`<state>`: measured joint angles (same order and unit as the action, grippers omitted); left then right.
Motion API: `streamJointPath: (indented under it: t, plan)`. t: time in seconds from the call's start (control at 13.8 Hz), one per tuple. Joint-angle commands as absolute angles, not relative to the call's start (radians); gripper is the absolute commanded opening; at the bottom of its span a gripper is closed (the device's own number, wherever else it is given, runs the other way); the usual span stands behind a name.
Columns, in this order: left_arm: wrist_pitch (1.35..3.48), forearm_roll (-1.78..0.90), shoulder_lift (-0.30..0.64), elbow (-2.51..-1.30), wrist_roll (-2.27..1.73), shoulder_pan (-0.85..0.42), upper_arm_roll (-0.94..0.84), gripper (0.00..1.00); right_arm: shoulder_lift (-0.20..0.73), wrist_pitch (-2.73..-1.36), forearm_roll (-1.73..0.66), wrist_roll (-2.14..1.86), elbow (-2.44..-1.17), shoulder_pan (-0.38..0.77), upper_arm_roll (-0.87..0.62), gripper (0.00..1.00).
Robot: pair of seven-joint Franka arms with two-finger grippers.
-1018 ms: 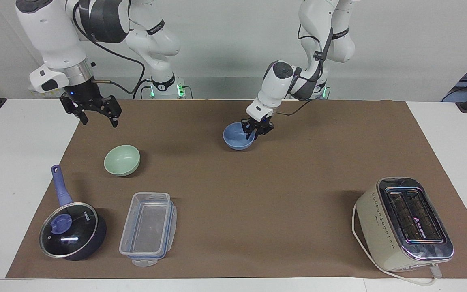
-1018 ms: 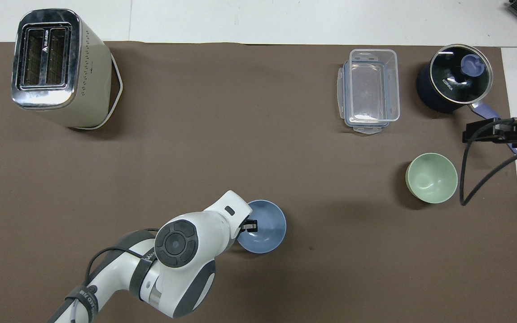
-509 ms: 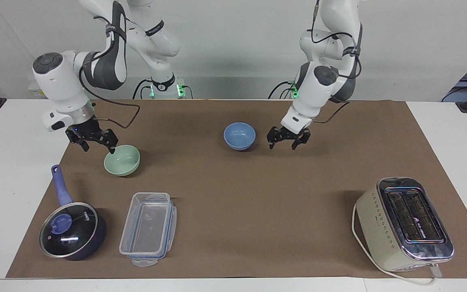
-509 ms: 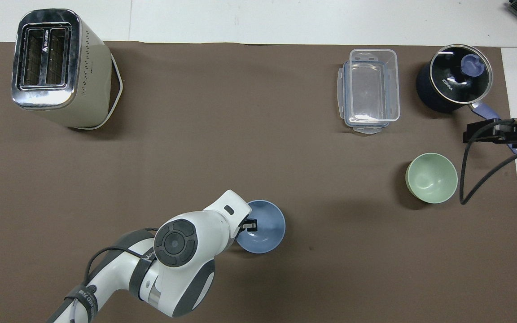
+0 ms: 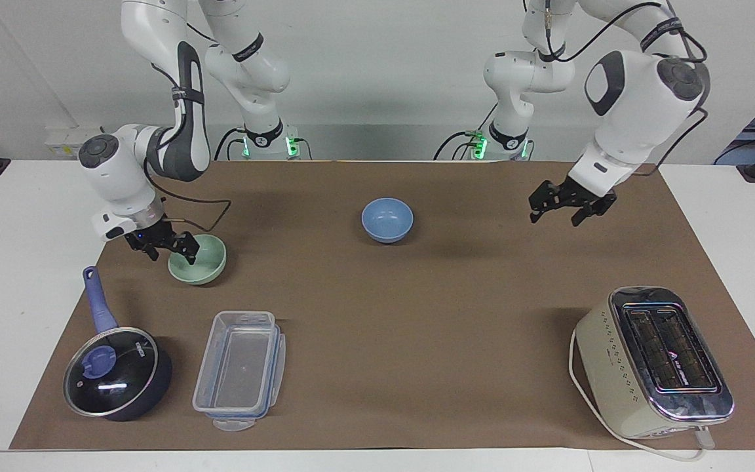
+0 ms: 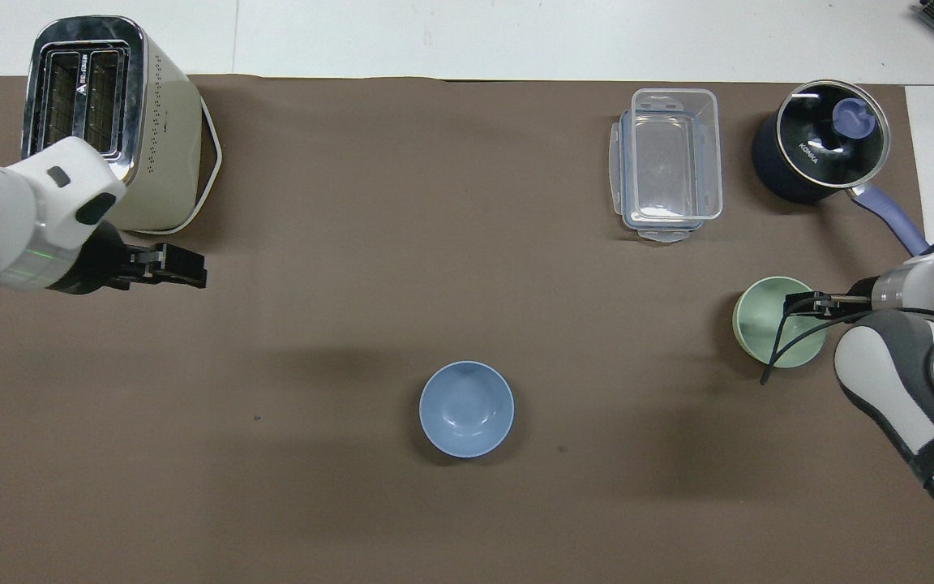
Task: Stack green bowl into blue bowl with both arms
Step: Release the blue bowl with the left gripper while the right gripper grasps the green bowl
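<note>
Facing view, from the right arm's end: the right gripper point(image 5: 171, 252) has come down since a second ago, when it hung high over the brown mat's point(image 5: 417, 314) edge. It is now at the green bowl point(image 5: 206, 263), its fingers spread, one inside the rim and one outside, not yet clenched. The green bowl sits where it sat, near the mat's edge at the right arm's end.

At that end's corner farthest from the robots stands a blue-handled saucepan point(image 5: 115, 373) with a glass lid. In the overhead view the lid reads "KONKA". A clear plastic container point(image 5: 240, 370) lies just beside it along the same edge.

The blue bowl point(image 5: 387, 219) stands alone at mid-mat, toward the robots' edge. A second ago the left gripper point(image 5: 554, 217) was on its rim. It has since let go and moved off, and it now hangs spread and empty over bare mat toward the left arm's end.

A cream two-slot toaster point(image 5: 653, 360) fills the corner farthest from the robots at that end; its logo is unreadable. Only bare mat lies between the two bowls.
</note>
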<state>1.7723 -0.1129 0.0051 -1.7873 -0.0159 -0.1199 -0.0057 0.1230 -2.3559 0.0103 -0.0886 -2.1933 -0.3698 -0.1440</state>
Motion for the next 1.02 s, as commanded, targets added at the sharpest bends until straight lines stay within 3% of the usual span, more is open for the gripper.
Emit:
streamJointPath:
  t: [0.0, 0.15, 0.22, 0.36, 0.58, 0.95]
  plan:
    - [1.627, -0.005, 0.017, -1.666, 0.026, -0.109, -0.02, 1.0, 0.113, -2.367, -0.005, -0.12, -2.21, -0.382, -0.152, 1.0]
    - [1.524, -0.003, 0.017, -1.576, 0.026, -0.103, -0.014, 1.0, 0.112, -2.35, -0.005, -0.123, -2.214, -0.38, -0.152, 1.0]
    - [1.496, -0.003, 0.011, -1.568, 0.026, -0.083, -0.015, 1.0, 0.112, -2.346, -0.005, -0.123, -2.214, -0.379, -0.152, 0.89]
    - [1.5, -0.003, -0.008, -1.572, 0.02, -0.064, -0.015, 1.0, 0.112, -2.327, -0.005, -0.121, -2.212, -0.382, -0.153, 0.47]
    - [1.503, -0.003, -0.029, -1.572, 0.02, -0.049, -0.017, 1.0, 0.112, -2.324, -0.006, -0.118, -2.21, -0.382, -0.153, 0.0]
    - [1.502, -0.005, -0.031, -1.572, 0.02, -0.049, -0.017, 1.0, 0.011, -2.197, -0.012, -0.12, -2.201, -0.364, -0.163, 0.0]
